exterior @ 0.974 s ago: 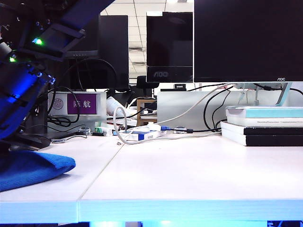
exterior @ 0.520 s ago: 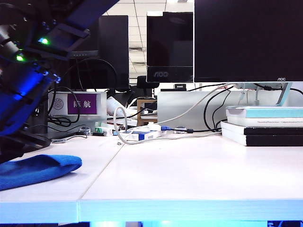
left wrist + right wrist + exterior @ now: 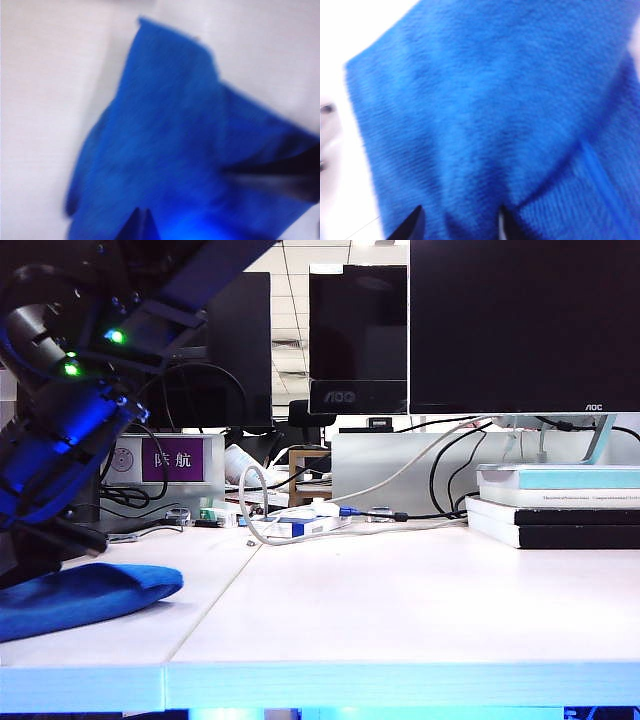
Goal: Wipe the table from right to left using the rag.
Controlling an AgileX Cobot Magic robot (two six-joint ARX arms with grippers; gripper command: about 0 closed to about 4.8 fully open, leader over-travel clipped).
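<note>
The bright blue rag [image 3: 80, 595] lies flattened on the far left of the pale table [image 3: 400, 610]. A dark arm [image 3: 60, 440] with green lights leans down over it; its gripper tips are hidden there. In the blurred left wrist view my left gripper [image 3: 142, 220] is shut, its tips pressed together right over the rag [image 3: 170, 140], with no cloth visible between them. A dark shape [image 3: 280, 175] lies across the rag's edge. In the right wrist view my right gripper [image 3: 460, 225] is open, one finger either side of a stretch of the rag [image 3: 490, 100].
Books [image 3: 560, 505] are stacked at the back right under a large monitor [image 3: 520, 325]. White cables [image 3: 300, 520] and a small box with a purple label [image 3: 165, 460] sit along the back. A seam [image 3: 215, 595] runs between the table's panels just right of the rag.
The arm over the rag has swung to the right and lower. The rag's right edge has slid to the right and the cloth lies flatter than before.
</note>
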